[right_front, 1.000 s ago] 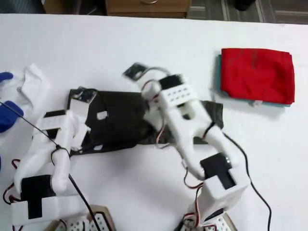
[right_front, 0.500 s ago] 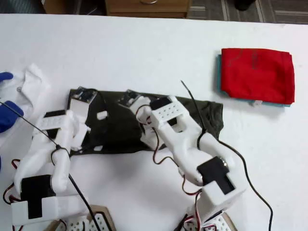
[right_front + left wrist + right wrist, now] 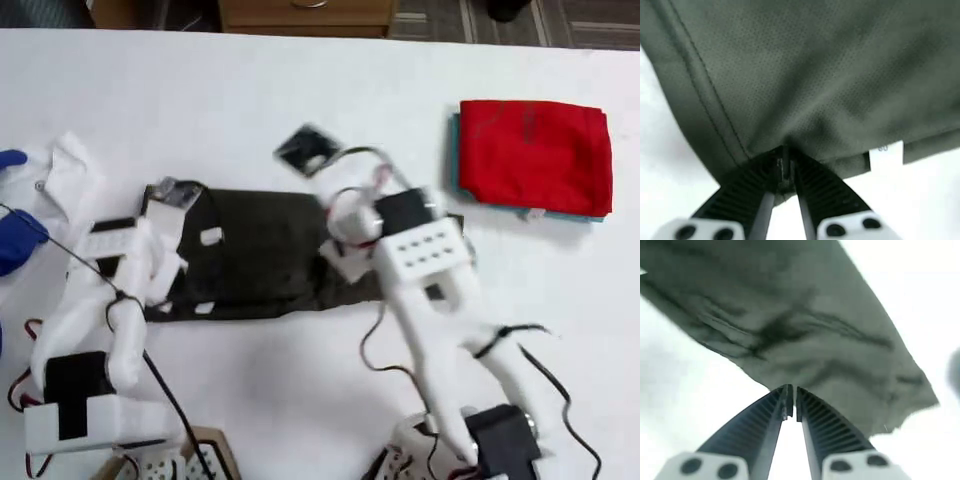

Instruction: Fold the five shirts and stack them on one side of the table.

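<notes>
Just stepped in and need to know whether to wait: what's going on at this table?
Two robot arms are working on a dark shirt spread on the white table. The left arm has its jaws shut on one edge of it, and the right arm is moving above it with empty jaws. A folded red shirt already lies to one side.

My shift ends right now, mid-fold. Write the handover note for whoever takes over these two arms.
Left gripper: shut on an edge of the dark shirt.
Right gripper: shut but empty, moving above that shirt.
The dark shirt lies mid-table as a long band between the arms, only partly folded.
Done: the red shirt is folded and stacked on a teal shirt at the right side of the table.
Left to do: finish folding the dark shirt and add it to that stack. The white shirt lies crumpled at the left edge, not yet folded.
</notes>
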Action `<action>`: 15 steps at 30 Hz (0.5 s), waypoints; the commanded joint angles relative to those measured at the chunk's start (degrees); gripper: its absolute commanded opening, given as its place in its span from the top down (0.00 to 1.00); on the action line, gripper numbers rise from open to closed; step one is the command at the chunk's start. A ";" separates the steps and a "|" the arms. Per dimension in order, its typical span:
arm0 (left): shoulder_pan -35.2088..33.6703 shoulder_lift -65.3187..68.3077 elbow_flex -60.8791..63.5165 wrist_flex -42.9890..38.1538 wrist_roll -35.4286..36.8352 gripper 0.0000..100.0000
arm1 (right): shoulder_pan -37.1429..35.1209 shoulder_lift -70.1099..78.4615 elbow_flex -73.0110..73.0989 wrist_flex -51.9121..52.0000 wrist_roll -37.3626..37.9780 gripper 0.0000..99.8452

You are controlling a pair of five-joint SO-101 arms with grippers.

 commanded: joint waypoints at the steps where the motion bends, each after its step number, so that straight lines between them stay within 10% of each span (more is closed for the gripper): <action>1: 0.00 -1.05 -12.97 10.37 0.70 0.98 | 8.31 -3.38 -1.85 2.51 0.00 0.95; 8: -4.57 -0.53 -30.81 15.82 0.70 0.96 | 15.69 -3.47 -1.85 7.69 1.49 0.93; 15: -10.99 5.98 -29.32 6.51 0.70 0.73 | 22.02 -6.99 -0.70 10.33 4.22 0.93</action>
